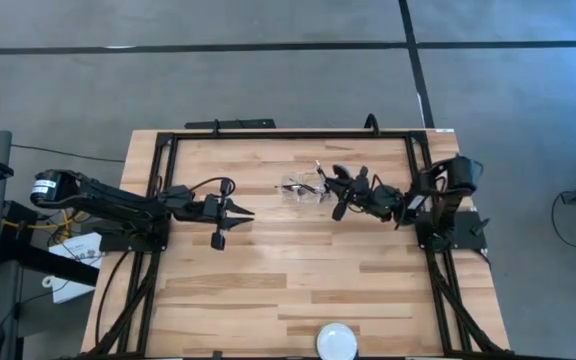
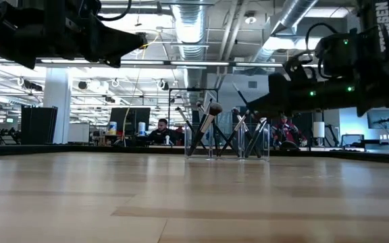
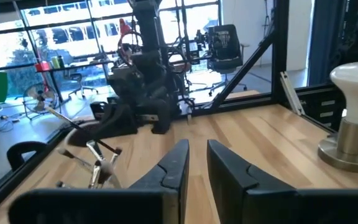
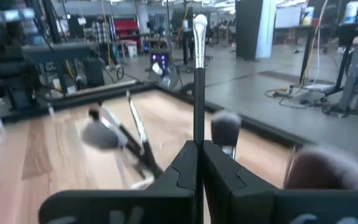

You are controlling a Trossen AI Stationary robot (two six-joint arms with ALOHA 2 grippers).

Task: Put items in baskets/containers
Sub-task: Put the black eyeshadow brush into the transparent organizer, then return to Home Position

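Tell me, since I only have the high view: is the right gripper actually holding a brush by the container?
Observer: Yes. Its wrist view shows the right gripper shut on a brush, with the handle upright between the fingers.
Operator: Is anything in the container yet?
Observer: The low view shows several brushes leaning inside the clear container.
Operator: And the left gripper?
Observer: Its wrist view shows the left gripper empty, fingers slightly apart.
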